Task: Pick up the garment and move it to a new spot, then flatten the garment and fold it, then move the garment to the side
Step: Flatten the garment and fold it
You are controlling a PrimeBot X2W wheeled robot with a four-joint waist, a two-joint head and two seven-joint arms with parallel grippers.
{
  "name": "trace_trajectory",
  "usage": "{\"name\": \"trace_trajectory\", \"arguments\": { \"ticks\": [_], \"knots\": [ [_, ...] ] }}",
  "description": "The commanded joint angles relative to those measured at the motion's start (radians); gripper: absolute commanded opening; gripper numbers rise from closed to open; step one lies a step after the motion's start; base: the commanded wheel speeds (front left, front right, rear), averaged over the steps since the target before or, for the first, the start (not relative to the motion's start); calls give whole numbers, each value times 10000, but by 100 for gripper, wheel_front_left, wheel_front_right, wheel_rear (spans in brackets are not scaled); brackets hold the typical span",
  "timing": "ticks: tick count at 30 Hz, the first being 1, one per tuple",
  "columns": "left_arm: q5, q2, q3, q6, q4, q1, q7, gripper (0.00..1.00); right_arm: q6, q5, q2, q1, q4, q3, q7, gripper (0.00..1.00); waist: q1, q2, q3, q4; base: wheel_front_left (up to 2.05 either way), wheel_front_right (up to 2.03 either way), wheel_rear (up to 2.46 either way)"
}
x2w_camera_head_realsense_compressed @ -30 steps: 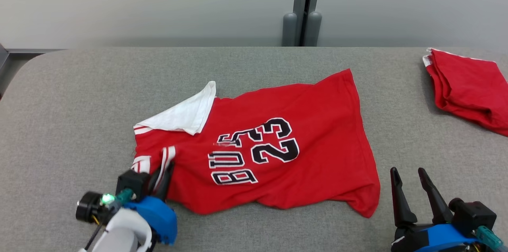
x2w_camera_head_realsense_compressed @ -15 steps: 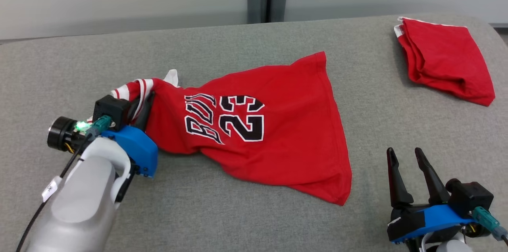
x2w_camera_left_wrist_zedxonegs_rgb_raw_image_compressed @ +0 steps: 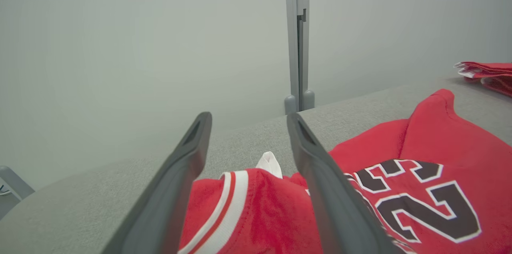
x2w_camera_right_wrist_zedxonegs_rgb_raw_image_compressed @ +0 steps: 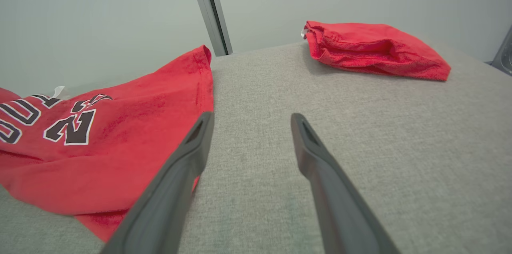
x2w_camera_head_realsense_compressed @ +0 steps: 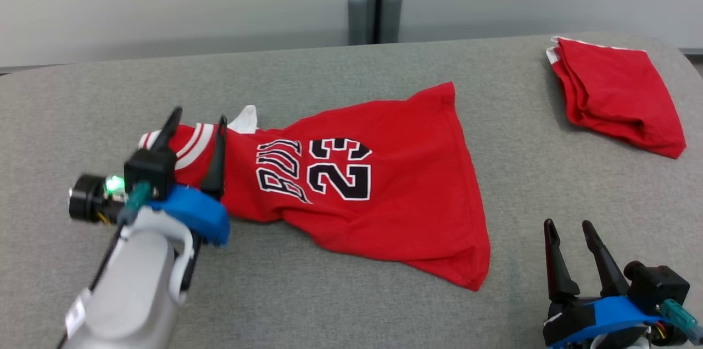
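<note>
We see a red jersey (x2w_camera_head_realsense_compressed: 384,195) numbered 23 lying spread on the grey tabletop (x2w_camera_head_realsense_compressed: 329,294), centre of the frame. The left fingers (x2w_camera_head_realsense_compressed: 218,151) stand open astride its striped sleeve at centre left, gripping nothing. The right fingers (x2w_camera_head_realsense_compressed: 554,261) are open at lower right. A folded red cloth (x2w_camera_head_realsense_compressed: 615,96) lies upper right.

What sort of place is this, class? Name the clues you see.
Probably a robot test room for folding clothes: a grey fabric-covered table, plain pale wall panels, a red jersey spread out, another red garment folded aside.
</note>
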Motion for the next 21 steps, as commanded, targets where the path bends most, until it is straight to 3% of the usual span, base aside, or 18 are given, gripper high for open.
{"name": "trace_trajectory", "arguments": {
  "ticks": [1,8,21],
  "knots": [
    [71,-5,150,102,-322,561,-32,100,6,35,-13,106,-21,-31,-33,100,0,-1,-25,72,0,0,0],
    [561,-72,747,41,-1909,2437,-31,100,6,95,-13,232,-68,10,-34,100,0,-1,-125,504,0,0,0],
    [831,-47,1355,-302,-427,2227,-31,100,6,-12,-26,-51,-31,145,-34,100,0,-1,241,145,0,0,0]
  ]
}}
